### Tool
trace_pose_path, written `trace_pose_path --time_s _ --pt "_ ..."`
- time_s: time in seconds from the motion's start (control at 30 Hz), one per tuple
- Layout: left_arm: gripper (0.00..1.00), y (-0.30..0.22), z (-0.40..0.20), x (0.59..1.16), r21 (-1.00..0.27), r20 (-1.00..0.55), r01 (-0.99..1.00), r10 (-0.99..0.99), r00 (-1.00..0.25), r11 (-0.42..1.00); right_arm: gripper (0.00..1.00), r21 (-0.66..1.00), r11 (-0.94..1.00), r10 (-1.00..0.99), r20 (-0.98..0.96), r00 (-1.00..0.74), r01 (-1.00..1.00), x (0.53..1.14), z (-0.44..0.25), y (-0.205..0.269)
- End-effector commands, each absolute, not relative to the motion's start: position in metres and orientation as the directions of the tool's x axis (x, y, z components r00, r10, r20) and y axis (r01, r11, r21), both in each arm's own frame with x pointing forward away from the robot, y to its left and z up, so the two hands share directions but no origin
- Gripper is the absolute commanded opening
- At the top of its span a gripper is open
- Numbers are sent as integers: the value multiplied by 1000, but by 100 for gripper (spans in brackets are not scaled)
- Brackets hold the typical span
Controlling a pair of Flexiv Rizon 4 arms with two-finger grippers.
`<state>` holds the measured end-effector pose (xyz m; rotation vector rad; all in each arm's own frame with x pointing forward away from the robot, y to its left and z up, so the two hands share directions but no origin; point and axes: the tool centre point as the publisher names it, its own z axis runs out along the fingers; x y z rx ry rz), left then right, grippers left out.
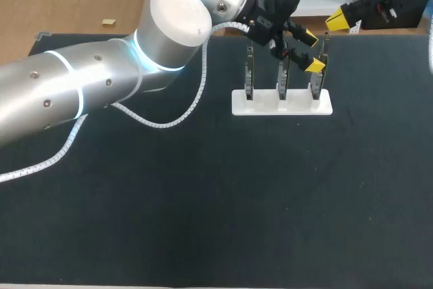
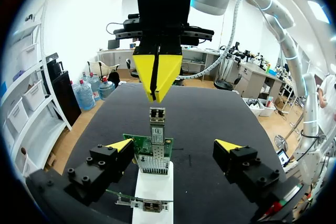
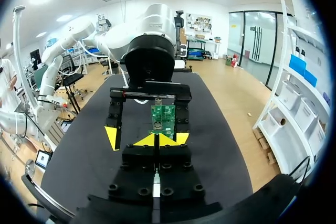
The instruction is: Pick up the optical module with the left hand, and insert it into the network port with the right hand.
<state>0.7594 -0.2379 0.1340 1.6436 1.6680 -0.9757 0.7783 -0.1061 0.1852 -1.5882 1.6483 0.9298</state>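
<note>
The optical module (image 2: 156, 125) is standing upright in front of a green board (image 2: 137, 148), which is slotted into the white stand (image 2: 153, 190) on the table (image 2: 210, 124). Nothing has hold of it now.

The left claw (image 2: 174, 146) is spread wide with the module in the gap, touching neither finger. From the left wrist view the module looks closer to one finger than the other, so I'd shift sideways to centre it before closing. Otherwise the first finger to touch will probably shove the board over in its slot.

I'd also clamp on the metal body, not the board edge, and then push straight down into the port with no twisting.

The right claw (image 2: 156, 80) hangs just past the module with its yellow tips pressed together and nothing in them. It looks pretty close, so watch the clearance on the push.
</note>
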Motion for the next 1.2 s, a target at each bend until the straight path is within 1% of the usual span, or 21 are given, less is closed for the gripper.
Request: trace_pose_path --time_s 0.03,1.2 --pt "100 -239 135 762 -97 -824 995 563 -59 -37 0 51 10 -533 -845 -49 -999 780 184 -105" --pt "100 -239 135 762 -97 -824 995 563 -59 -37 0 108 14 -568 -817 -97 -994 777 156 -102"
